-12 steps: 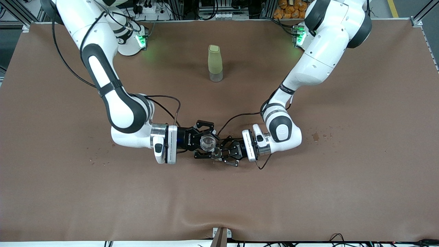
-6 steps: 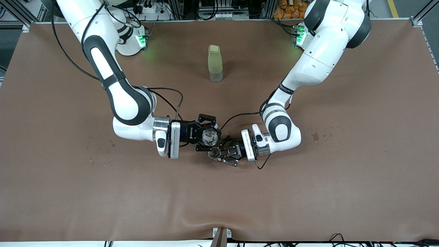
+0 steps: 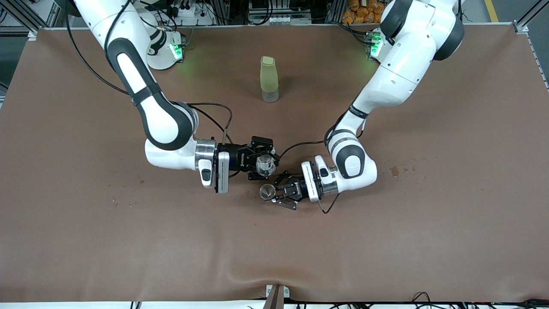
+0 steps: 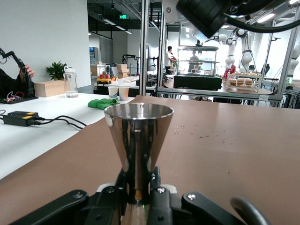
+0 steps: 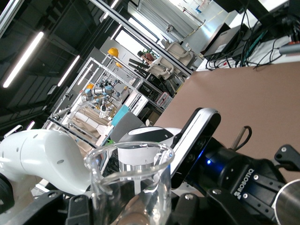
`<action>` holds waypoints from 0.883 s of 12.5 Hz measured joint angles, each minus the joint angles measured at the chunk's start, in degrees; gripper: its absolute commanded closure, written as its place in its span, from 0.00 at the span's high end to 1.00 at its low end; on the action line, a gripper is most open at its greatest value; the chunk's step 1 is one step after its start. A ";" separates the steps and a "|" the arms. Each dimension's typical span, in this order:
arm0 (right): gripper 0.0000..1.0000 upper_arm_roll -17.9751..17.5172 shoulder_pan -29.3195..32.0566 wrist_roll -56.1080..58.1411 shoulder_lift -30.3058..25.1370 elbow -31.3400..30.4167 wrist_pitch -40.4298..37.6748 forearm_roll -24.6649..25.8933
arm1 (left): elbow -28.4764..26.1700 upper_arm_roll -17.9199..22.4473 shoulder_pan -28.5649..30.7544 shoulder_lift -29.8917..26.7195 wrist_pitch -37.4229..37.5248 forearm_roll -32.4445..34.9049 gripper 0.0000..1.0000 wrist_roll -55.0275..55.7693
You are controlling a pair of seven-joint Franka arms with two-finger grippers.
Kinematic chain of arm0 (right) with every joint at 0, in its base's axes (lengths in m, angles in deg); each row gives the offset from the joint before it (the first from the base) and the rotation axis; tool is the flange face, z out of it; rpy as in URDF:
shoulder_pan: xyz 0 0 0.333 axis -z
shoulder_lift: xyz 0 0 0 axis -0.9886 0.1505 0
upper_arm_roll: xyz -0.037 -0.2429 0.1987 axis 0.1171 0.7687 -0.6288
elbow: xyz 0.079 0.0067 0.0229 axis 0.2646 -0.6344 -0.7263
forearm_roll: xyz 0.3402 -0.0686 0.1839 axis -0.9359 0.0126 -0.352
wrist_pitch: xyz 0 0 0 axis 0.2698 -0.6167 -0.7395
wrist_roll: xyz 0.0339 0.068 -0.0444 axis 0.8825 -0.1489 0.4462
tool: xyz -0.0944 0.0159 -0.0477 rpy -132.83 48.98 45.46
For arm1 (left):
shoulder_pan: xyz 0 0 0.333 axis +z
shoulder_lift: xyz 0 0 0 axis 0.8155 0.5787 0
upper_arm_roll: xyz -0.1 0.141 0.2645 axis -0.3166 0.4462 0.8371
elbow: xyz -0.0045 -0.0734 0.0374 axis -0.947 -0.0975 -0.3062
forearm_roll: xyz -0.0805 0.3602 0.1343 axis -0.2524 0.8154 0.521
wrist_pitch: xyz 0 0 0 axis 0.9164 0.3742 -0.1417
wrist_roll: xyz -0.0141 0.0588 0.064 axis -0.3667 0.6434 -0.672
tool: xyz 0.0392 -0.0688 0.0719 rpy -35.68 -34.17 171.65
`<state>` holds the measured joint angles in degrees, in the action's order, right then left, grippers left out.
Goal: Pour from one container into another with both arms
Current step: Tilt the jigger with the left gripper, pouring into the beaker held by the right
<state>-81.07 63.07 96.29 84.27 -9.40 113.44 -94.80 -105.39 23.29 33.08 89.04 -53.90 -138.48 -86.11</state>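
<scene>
My right gripper point(image 3: 262, 165) is shut on the tiny clear glass cup point(image 3: 265, 164) and holds it over the middle of the table. In the right wrist view the cup point(image 5: 132, 180) stands between the fingers of the right gripper point(image 5: 133, 208). My left gripper point(image 3: 276, 192) is shut on the waist of the steel jigger point(image 3: 267, 191), beside the cup and apart from it. In the left wrist view the jigger point(image 4: 138, 133) stands upright in the left gripper point(image 4: 138, 182), its round rim up. The jigger's rim point(image 5: 288, 202) also shows in the right wrist view.
A tall pale-green bottle point(image 3: 269, 79) stands upright on the brown table cover, farther from the front camera than both grippers. Small dark stains point(image 3: 395, 171) mark the cover toward the left arm's end. Specks point(image 3: 128, 194) lie toward the right arm's end.
The right gripper has carried the glass cup away from above the jigger, toward the green bottle. The left gripper with the jigger has hardly moved.
</scene>
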 measured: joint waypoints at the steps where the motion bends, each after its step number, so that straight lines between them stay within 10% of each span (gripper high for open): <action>1: 0.00 -0.08 0.00 -1.50 0.00 -0.02 0.00 0.00 | 0.00 0.00 0.00 0.00 0.00 0.00 0.00 -0.73; 11: 0.00 -0.37 -0.01 -14.44 -1.03 -0.07 0.17 -0.09 | 0.12 0.16 0.34 0.00 0.00 0.00 0.00 -3.74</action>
<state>-81.44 63.06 81.85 83.24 -9.47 113.61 -94.88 -105.27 23.45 33.43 89.04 -53.90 -138.48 -89.85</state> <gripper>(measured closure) 0.850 0.793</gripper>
